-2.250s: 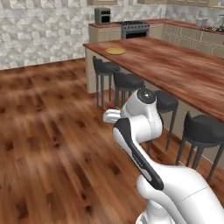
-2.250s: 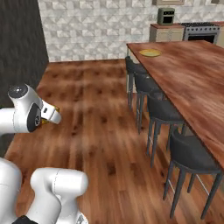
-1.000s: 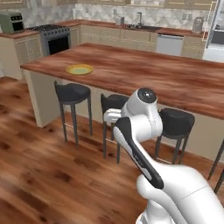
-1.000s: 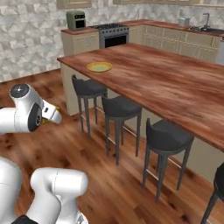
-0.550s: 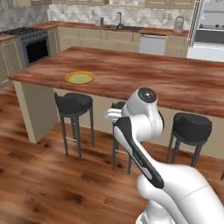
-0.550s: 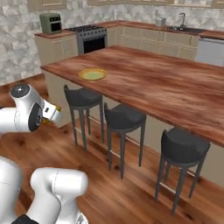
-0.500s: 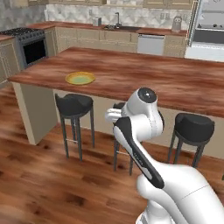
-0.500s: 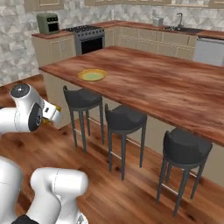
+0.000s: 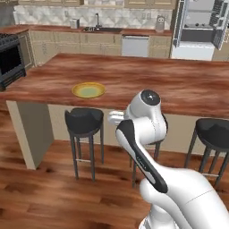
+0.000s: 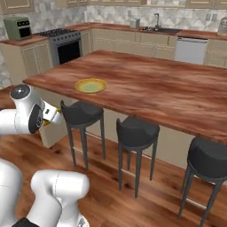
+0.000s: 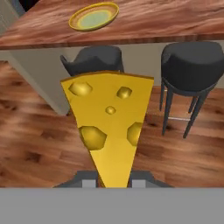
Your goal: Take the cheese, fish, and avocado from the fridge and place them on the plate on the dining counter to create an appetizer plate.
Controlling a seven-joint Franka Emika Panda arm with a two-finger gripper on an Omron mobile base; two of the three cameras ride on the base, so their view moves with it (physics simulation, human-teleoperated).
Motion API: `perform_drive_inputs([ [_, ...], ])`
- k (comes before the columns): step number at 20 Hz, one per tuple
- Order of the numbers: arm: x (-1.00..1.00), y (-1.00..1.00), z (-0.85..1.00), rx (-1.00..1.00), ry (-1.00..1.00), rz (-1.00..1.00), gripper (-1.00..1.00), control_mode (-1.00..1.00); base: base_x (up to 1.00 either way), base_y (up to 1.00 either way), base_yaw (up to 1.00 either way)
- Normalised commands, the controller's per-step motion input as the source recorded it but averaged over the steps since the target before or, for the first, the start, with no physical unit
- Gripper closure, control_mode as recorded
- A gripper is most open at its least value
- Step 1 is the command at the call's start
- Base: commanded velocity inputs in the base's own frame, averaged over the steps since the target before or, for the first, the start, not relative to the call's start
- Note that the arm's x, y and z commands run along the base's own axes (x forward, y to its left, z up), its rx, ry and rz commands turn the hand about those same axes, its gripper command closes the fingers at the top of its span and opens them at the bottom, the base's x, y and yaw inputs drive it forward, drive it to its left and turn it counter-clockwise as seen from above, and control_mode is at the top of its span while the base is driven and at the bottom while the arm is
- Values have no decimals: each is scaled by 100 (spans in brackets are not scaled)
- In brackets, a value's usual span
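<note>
Wood-plank flooring [image 9: 40, 179] runs under the reddish-brown dining tabletop [image 9: 147, 80], which spans the room; beige cabinets [image 9: 53, 42] and the open silver fridge [image 9: 197, 33] line the far wall; dark stools [image 10: 135, 128] stand along the tabletop's near edge; the yellow plate [image 9: 88, 90] sits on its near part; the jaws, closed, grip the cheese [image 11: 109, 122], held off the tabletop in front of the stools.
</note>
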Motion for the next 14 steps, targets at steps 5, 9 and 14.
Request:
perform_drive_inputs([
  [5,0,0,0,0,0,0,100,100,91,100,-35],
  [9,0,0,0,0,0,0,100,100,91,100,-35],
  [14,0,0,0,0,0,0,100,100,88,96,-35],
])
